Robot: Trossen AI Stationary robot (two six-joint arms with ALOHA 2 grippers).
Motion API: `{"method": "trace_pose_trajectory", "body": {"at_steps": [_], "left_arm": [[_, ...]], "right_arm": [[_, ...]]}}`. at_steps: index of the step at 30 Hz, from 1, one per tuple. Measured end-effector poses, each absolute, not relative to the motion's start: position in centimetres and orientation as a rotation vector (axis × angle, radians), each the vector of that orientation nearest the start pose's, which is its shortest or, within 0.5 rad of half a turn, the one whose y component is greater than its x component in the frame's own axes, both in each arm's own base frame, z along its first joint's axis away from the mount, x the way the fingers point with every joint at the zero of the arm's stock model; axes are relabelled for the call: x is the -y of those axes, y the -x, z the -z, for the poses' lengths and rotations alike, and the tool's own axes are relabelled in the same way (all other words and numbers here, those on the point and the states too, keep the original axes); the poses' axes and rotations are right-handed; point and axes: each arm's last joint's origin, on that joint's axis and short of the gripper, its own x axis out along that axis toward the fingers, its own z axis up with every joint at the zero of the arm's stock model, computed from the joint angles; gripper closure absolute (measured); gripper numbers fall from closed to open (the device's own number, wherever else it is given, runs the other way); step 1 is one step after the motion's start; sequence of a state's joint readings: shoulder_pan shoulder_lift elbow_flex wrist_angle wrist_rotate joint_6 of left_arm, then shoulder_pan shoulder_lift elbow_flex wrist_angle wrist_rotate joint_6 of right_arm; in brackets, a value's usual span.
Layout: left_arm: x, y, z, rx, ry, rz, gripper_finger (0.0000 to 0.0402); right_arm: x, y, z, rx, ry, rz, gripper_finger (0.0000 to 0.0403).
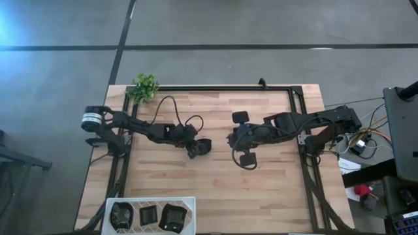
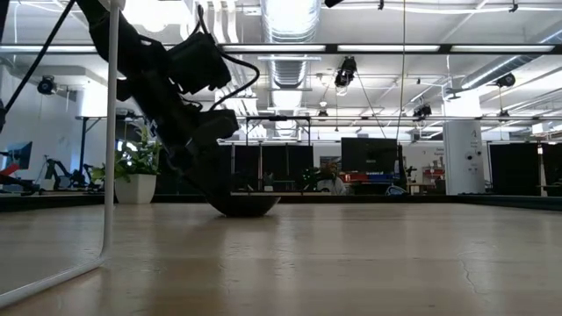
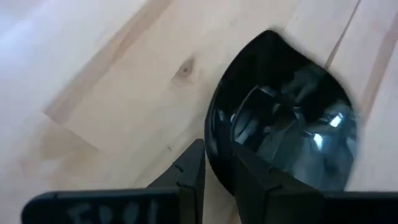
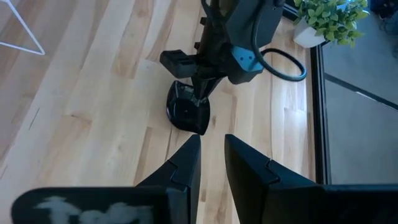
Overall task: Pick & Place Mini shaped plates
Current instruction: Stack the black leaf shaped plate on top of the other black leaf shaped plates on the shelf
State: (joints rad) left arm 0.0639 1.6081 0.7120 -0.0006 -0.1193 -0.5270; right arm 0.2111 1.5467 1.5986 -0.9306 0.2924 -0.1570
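From the high view, a white tray (image 1: 149,201) at the near edge of the bench (image 1: 209,189) already holds three mini shaped plates (image 1: 147,215), lying side by side, so part of the sorting looks done. Another small black plate (image 1: 203,146) sits mid-bench at the tip of the left hand (image 1: 195,149), and the two dark plate-like shapes close to the right arm, one toward the far side (image 1: 240,117) and one nearer (image 1: 247,160), are parts of the right hand (image 1: 232,139) itself. A green plant (image 1: 144,87) stands at the far left corner. In the low view, the left arm comes down from above onto a shallow black dish (image 2: 245,205) that rests on the wood; the dish appears not yet lifted. The left wrist view shows the left hand's two fingers (image 3: 189,177) straddling the glossy rim of the plate (image 3: 283,121), one inside and one outside, about to close onto its edge. In the right wrist view, the right hand (image 4: 211,158) hovers with its fingers slightly apart and nothing between them, looking toward the left arm and the plate (image 4: 186,112) it is about to grip, with the plant (image 4: 329,18) beyond. Judged from this, three plates are placed, one is about to be gripped for its carry to the tray, and no others remain on the bench.
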Motion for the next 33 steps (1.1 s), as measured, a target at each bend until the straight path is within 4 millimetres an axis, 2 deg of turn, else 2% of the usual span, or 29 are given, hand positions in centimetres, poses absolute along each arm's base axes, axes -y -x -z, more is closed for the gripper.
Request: {"method": "trace_pose_trajectory", "body": {"at_steps": [4, 8, 10, 14, 18, 24, 28, 33], "left_arm": [[-2.2, -29.1, -13.2, -0.84, 0.49, -0.408, 0.0344], [-2.2, -29.1, -13.5, -0.83, 0.476, -0.395, 0.0388], [-2.2, -29.0, -13.8, -0.825, 0.471, -0.388, 0.0395], [-2.2, -28.7, -15.1, -0.793, 0.447, -0.363, 0.04], [-2.1, -27.7, -17.2, -0.764, 0.415, -0.34, 0.0401], [-1.8, -24.5, -21.4, -0.734, 0.356, -0.3, 0.0401], [-1.5, -21.1, -24.3, -0.701, 0.342, -0.273, 0.0401], [-1.0, -16.9, -26.3, -0.706, 0.362, -0.195, 0.0401]], "right_arm": [[-5.8, -31.1, -36.7, -0.858, 0.366, 0.009, 0.0335], [-5.8, -31.1, -36.7, -0.858, 0.368, 0.009, 0.0335], [-5.8, -31.1, -36.7, -0.858, 0.367, 0.009, 0.0335], [-5.8, -31.1, -36.7, -0.858, 0.367, 0.01, 0.0335], [-5.8, -31.1, -36.7, -0.857, 0.367, 0.01, 0.0335], [-5.8, -31.1, -36.7, -0.857, 0.367, 0.011, 0.0335], [-5.8, -31.1, -36.7, -0.855, 0.366, 0.011, 0.0335], [-5.8, -31.1, -36.7, -0.852, 0.365, 0.011, 0.0335]]}}
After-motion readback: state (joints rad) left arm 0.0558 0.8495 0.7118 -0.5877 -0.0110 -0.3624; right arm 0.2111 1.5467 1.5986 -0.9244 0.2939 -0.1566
